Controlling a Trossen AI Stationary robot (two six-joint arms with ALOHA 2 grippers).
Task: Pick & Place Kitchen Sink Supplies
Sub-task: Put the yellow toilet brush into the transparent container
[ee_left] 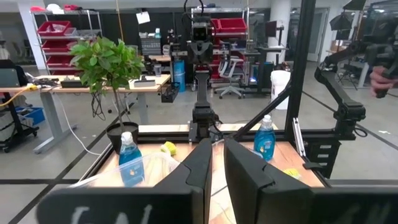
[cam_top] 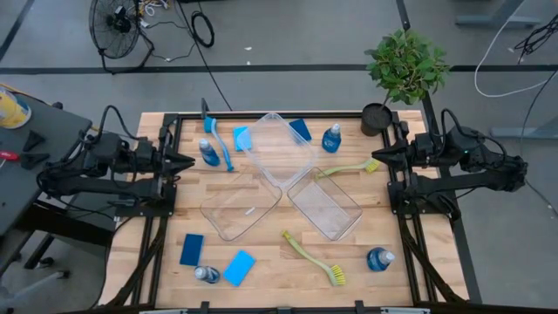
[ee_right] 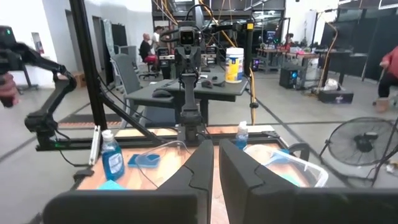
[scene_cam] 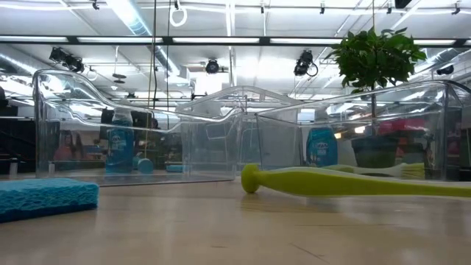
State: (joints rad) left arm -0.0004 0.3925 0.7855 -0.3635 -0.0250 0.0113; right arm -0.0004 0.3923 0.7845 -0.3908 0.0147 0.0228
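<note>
Both arms wait at the table's sides, clear of everything and pointing level inward: my left gripper [cam_top: 188, 161] [ee_left: 217, 144] at the left edge, my right gripper [cam_top: 376, 154] [ee_right: 216, 146] at the right edge. The left is slightly open and the right is shut, both with nothing between the fingers. At the far side lie a blue brush [cam_top: 220, 141], two bottles [cam_top: 209, 153] [cam_top: 331, 138], a light-blue sponge [cam_top: 241, 137], a dark-blue sponge [cam_top: 300, 129] and a yellow-green brush [cam_top: 349, 167]. At the near side lie a second yellow-green brush [cam_top: 314, 258] [scene_cam: 346, 182], two more bottles [cam_top: 379, 259] [cam_top: 207, 274] and two sponges [cam_top: 192, 249] [cam_top: 239, 268].
Three clear plastic bins [cam_top: 277, 148] [cam_top: 239, 208] [cam_top: 326, 204] stand together in the table's middle. A potted plant [cam_top: 405, 65] stands at the far right corner, its pot [cam_top: 377, 119] close to my right gripper. Black frame rails run along both side edges.
</note>
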